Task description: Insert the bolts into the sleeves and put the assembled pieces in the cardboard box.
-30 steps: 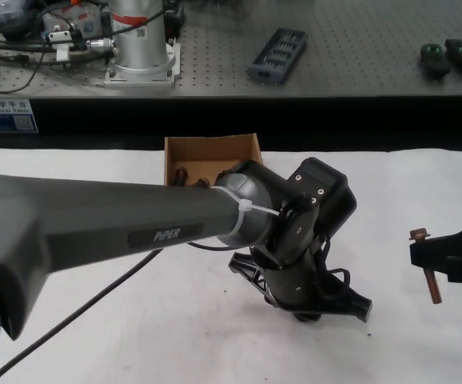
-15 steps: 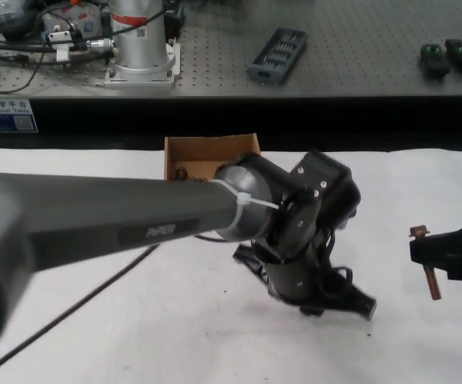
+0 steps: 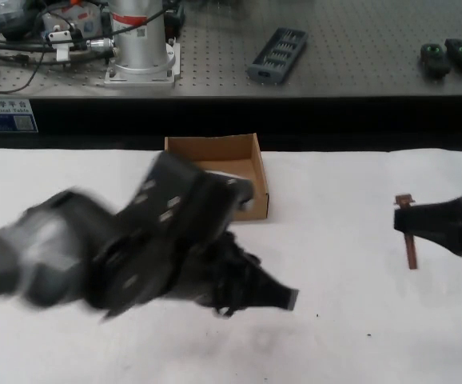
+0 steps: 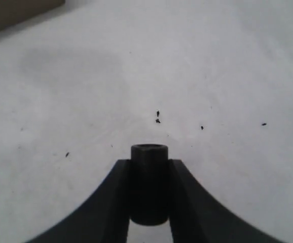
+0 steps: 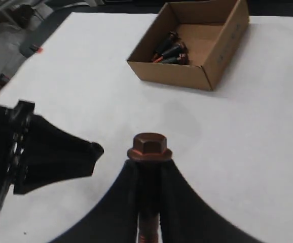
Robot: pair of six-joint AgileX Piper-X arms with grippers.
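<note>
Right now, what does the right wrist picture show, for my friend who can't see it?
The right gripper clamps a copper-coloured bolt just below its head. Beyond sits an open cardboard box holding dark assembled pieces; the left gripper is nearby.

Bright, even overhead light flattened the white bench cover (image 3: 351, 320), left only soft faint shadows beside the cardboard box (image 5: 222, 40), and the left arm (image 3: 127, 248) was smeared by motion blur.
</note>
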